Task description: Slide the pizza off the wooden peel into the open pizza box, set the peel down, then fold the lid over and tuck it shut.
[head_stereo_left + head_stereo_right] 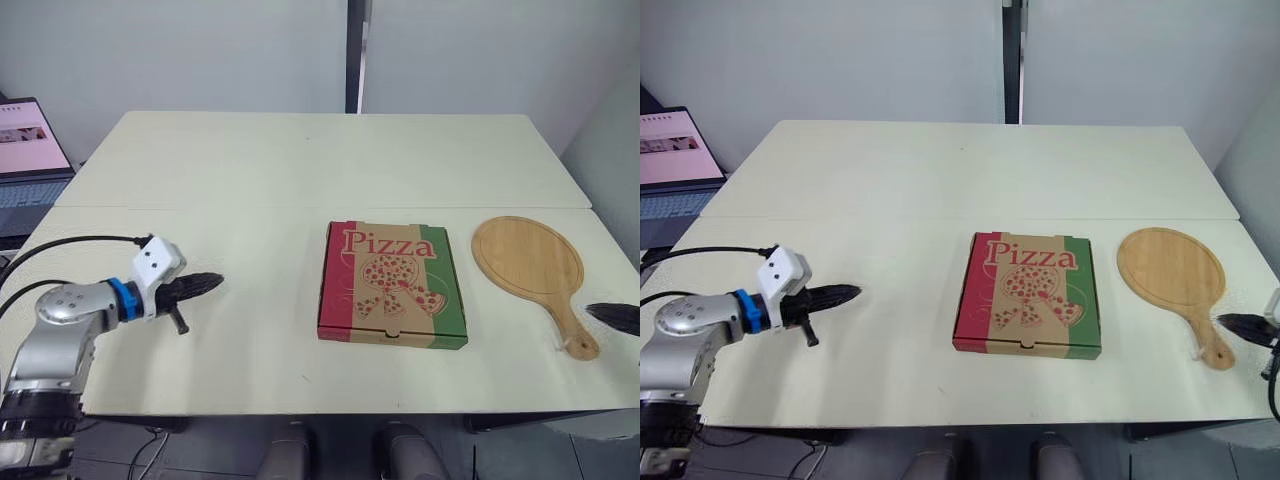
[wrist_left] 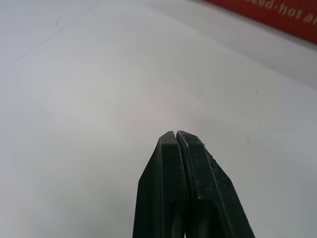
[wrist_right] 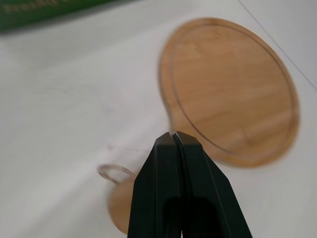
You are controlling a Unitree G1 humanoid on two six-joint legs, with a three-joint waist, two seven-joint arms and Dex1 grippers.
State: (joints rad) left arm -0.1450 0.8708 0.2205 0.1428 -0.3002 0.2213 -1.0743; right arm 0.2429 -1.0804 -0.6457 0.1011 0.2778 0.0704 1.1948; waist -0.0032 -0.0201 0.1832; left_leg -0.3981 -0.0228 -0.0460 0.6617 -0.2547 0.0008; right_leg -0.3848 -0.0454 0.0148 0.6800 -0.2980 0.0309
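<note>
The pizza box (image 1: pixel 393 284) lies flat on the table with its printed lid down over it, right of centre. The round wooden peel (image 1: pixel 530 262) rests bare on the table just right of the box, handle toward the front edge. My right gripper (image 1: pixel 1230 323) is shut and empty, hovering beside the peel's handle end (image 3: pixel 121 206). Well left of the box, my left gripper (image 1: pixel 213 283) is shut on nothing above bare tabletop, pointing toward the box; its closed fingertips (image 2: pixel 177 135) meet in the left wrist view. The pizza is hidden.
A cream table (image 1: pixel 250 170) with a seam across it carries everything. An open laptop (image 1: pixel 28 160) sits off the table's far left corner. A black cable (image 1: pixel 70 242) trails along my left arm. A grey wall stands behind.
</note>
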